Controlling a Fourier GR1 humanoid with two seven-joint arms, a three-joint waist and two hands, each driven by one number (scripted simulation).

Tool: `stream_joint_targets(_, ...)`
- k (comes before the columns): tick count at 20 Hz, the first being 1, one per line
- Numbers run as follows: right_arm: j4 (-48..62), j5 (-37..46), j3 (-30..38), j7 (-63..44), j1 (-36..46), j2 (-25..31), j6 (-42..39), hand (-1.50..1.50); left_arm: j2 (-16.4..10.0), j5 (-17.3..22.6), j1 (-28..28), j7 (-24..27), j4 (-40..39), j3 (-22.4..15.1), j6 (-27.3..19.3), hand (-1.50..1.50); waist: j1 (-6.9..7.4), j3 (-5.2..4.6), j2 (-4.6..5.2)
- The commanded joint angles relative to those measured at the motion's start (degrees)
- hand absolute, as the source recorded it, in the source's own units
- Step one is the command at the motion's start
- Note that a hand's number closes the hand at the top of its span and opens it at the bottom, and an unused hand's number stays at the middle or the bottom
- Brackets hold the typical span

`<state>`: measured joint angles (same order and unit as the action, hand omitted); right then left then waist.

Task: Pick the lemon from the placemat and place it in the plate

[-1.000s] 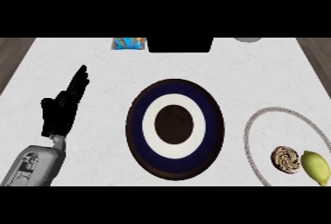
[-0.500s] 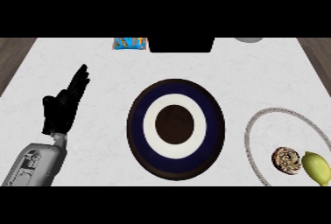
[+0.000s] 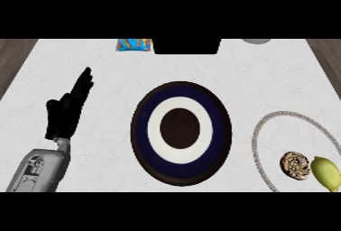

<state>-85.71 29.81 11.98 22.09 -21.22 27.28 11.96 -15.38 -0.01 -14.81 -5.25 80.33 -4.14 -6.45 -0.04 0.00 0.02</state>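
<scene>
Head view: left hand rests spread at the left edge of the surface; grabbing the lemon could knock the brown lump just beside it.

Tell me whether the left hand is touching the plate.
Apart. The head view shows a wide strip of white counter between the left hand and the plate.

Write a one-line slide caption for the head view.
Lemon on the placemat, right of the blue-and-white plate; left hand open at left.

Counter: plate, placemat, perhaps a packet
</scene>
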Motion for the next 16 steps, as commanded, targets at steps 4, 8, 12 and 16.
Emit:
stream_joint_targets(4, 7.14, 1.63, 4.20, 4.13, 3.04, -0.34, -2.28, -1.50, 0.51, -0.82, 1.47, 0.07, 1.49, 2.79, 3.16, 0.00, -0.14, 0.00, -0.04)
stream_joint_targets(8, 12.65, 2.73, 5.18, 4.41, 8.02, -0.28, -3.25, -1.50, 3.88, -3.49, -0.02, -0.58, 0.95, 2.06, 0.52, 0.00, -0.11, 0.00, -0.03)
stream_joint_targets(12, 17.02, 7.53, 2.01, 6.13, 11.89, -4.46, 2.11, 1.50, 2.93, -3.49, -1.84, -1.60, 0.59, 3.63, 1.80, 0.00, 0.00, 0.02, 0.00)
stream_joint_targets(16, 19.12, 7.58, 4.56, 10.12, 10.54, -6.14, 7.67, 1.50, 5.42, -4.82, 0.42, -3.21, 3.57, 1.20, 0.92, 0.00, -0.06, 0.03, -0.04)
